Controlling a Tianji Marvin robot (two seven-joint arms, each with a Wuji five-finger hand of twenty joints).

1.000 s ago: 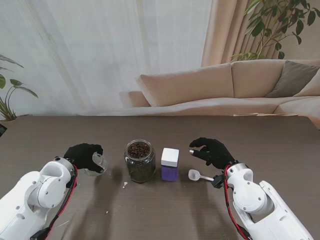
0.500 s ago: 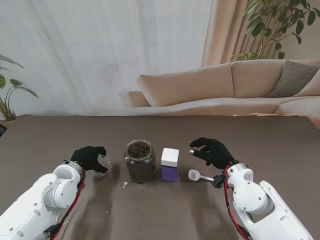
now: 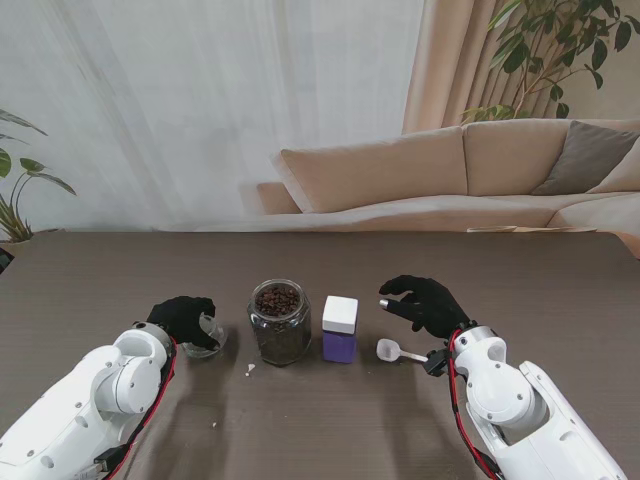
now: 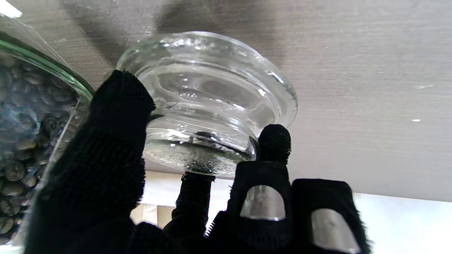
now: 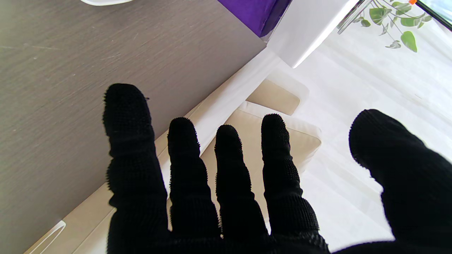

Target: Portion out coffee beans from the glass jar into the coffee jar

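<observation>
The open glass jar [image 3: 279,322] of coffee beans stands mid-table; its wall and beans also show in the left wrist view [image 4: 24,116]. To its right stands the coffee jar [image 3: 339,330], purple with a white lid, also caught by the right wrist view [image 5: 282,21]. My left hand [image 3: 183,318] is shut on a clear glass lid [image 3: 208,336] just left of the bean jar. Thumb and fingers [image 4: 116,169] pinch the lid [image 4: 208,98] low over the table. My right hand [image 3: 425,303] hovers open right of the coffee jar, fingers spread [image 5: 226,197], holding nothing.
A white plastic scoop [image 3: 392,350] lies on the table between the coffee jar and my right wrist. A small white speck [image 3: 250,369] sits in front of the bean jar. A sofa and curtains stand beyond the far table edge.
My left hand has carried the glass lid a little to the right, closer to the bean jar, and lower toward the table. The right hand has not moved.
</observation>
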